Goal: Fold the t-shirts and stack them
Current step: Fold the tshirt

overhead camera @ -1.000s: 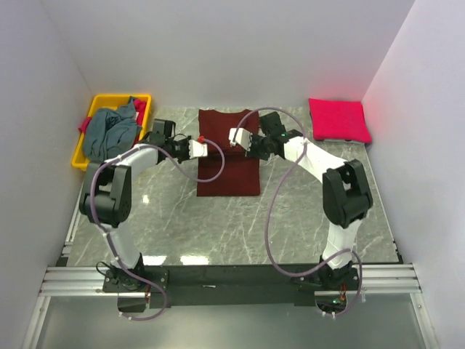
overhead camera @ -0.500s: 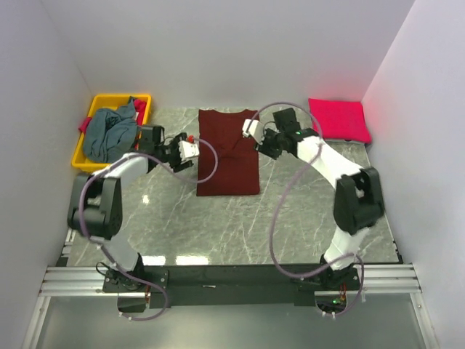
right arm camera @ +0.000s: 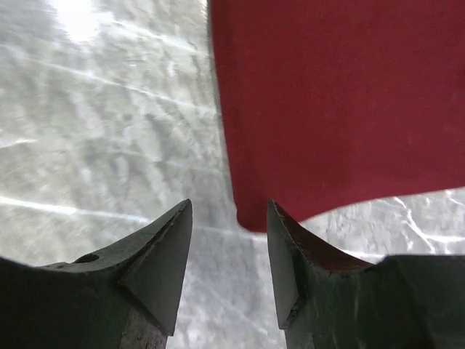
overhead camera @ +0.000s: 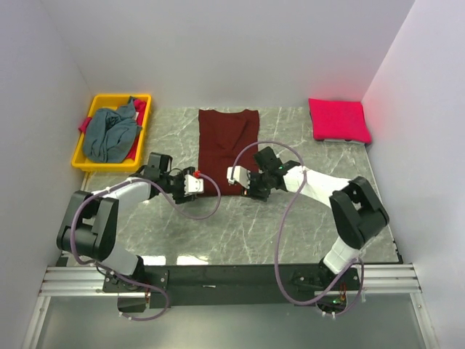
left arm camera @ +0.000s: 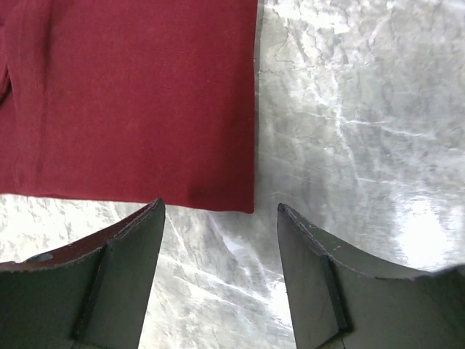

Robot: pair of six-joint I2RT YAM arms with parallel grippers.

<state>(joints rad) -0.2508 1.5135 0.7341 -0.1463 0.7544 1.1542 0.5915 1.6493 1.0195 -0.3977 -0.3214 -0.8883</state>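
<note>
1. Cloth, soft and dark: maroon t-shirt [overhead camera: 227, 149], folded into a long narrow strip, flat at the middle of the table [overhead camera: 240, 233], collar end far, hem end nearest the arms.
2. Light and limp by the look of it. Likely to sag and trail if raised by one point. Not fragile, and unlikely to slide much on the marbled top.
3. Best hold, as a judgement: both near hem corners at once, pinched through every layer, then carried toward the collar end to halve the strip.
4. Left gripper [overhead camera: 200, 184] low at the near left corner, fingers parted, nothing between them, cloth edge just ahead of the tips.
5. Right gripper [overhead camera: 231, 177] low over the near edge too, likewise released, a hem corner showing in the gap between its fingers, not yet pinched.
6. Pink-red t-shirt [overhead camera: 338, 120] already folded square at the far right corner, well apart: probably the base of the stack.
7. Grey-blue t-shirt [overhead camera: 109, 134] crumpled in a yellow bin [overhead camera: 85, 156] at the far left, not yet folded.
</note>
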